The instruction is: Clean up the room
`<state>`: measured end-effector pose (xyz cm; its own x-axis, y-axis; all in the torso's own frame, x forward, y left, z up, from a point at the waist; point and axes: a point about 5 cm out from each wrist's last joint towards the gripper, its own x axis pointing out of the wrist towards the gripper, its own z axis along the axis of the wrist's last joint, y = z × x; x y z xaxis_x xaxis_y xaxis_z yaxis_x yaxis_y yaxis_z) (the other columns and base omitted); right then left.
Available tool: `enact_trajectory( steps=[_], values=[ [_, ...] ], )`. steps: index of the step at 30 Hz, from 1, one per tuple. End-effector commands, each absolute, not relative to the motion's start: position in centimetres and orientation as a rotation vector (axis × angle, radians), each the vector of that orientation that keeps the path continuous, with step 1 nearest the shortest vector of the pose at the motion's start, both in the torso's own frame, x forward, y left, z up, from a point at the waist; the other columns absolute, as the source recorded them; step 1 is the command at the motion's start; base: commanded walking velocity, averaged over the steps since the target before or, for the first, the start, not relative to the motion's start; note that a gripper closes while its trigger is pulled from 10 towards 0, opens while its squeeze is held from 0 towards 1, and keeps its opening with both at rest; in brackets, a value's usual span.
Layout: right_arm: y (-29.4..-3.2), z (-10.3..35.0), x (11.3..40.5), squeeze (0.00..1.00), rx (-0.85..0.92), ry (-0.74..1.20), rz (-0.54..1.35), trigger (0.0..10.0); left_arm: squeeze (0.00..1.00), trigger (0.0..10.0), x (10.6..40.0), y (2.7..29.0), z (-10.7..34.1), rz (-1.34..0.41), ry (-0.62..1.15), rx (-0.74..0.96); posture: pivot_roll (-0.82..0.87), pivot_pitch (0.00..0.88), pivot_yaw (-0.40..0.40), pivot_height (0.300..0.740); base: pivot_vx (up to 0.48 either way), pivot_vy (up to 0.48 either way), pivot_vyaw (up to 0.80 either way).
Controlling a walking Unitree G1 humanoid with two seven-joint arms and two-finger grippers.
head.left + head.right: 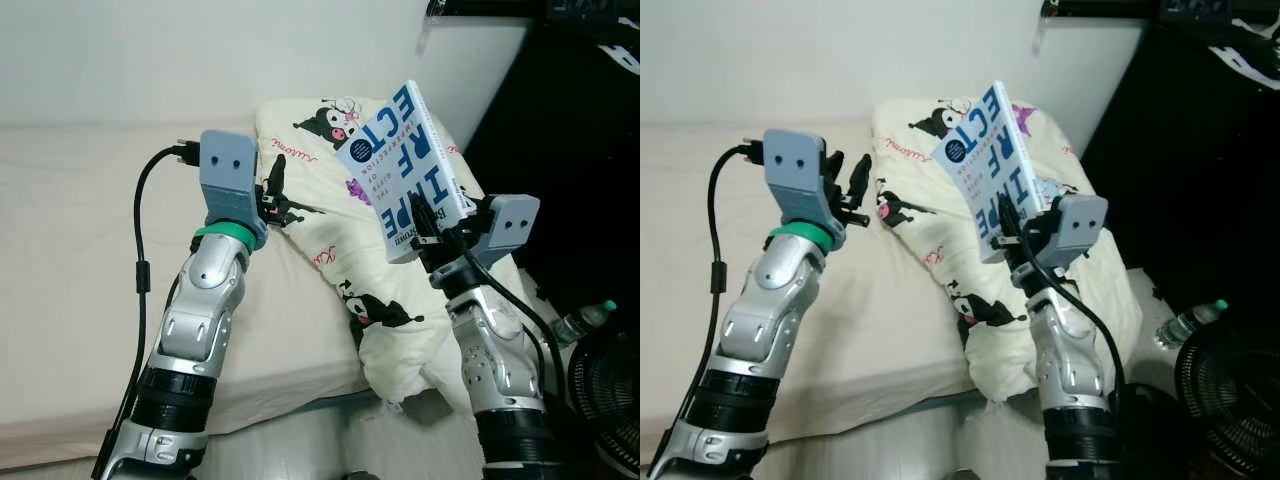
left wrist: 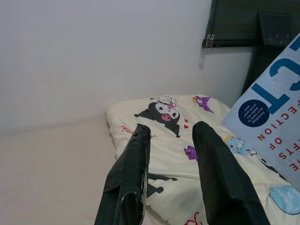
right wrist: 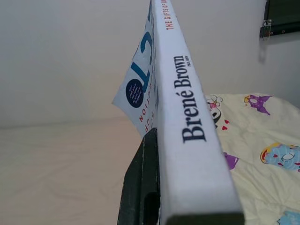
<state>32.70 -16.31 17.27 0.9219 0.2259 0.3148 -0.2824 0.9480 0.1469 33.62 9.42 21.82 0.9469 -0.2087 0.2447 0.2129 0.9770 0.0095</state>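
Paperback in pale blue and white, the book [image 1: 405,170] stands raised above the far end of the bed [image 1: 80,290], over the pillow [image 1: 390,300]. We see our right gripper [image 1: 428,240] pinching its lower edge, one flat black finger [image 3: 143,187] pressed against the cover beside the smooth spine. Our left gripper [image 1: 274,195] hovers near the soft, cartoon-printed cream pillow, its two tapered fingers [image 2: 129,176] parted and holding nothing.

The white book [image 3: 187,117] carries "Brené Brown" in dark letters and "THE GIFTS OF IM…" in red on its spine, with large blue letters "ECT" and red "…ECTION" readable on its cover.
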Motion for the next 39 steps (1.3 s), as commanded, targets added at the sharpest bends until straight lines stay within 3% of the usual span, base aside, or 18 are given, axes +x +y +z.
enact_trajectory(
  steps=[1,19,39],
  values=[
    [-16.16,17.29,32.65,0.00,0.197,-0.317,0.254,10.0,0.00,10.0,33.61,9.37,20.88,-0.222,-0.219,0.001,-0.05,0.029,-0.007,0.738,0.000,0.000,0.00],
    [-15.47,17.14,32.78,0.00,0.202,-0.307,0.263,10.0,0.00,10.0,33.59,9.41,20.52,-0.238,-0.215,0.043,-0.04,0.024,0.004,0.738,0.000,0.000,0.00],
    [-15.37,16.78,32.63,0.00,0.199,-0.300,0.261,10.0,0.00,10.0,33.65,9.34,20.54,-0.247,-0.219,0.059,-0.05,0.025,0.015,0.738,0.000,-0.480,0.00]
  ],
)
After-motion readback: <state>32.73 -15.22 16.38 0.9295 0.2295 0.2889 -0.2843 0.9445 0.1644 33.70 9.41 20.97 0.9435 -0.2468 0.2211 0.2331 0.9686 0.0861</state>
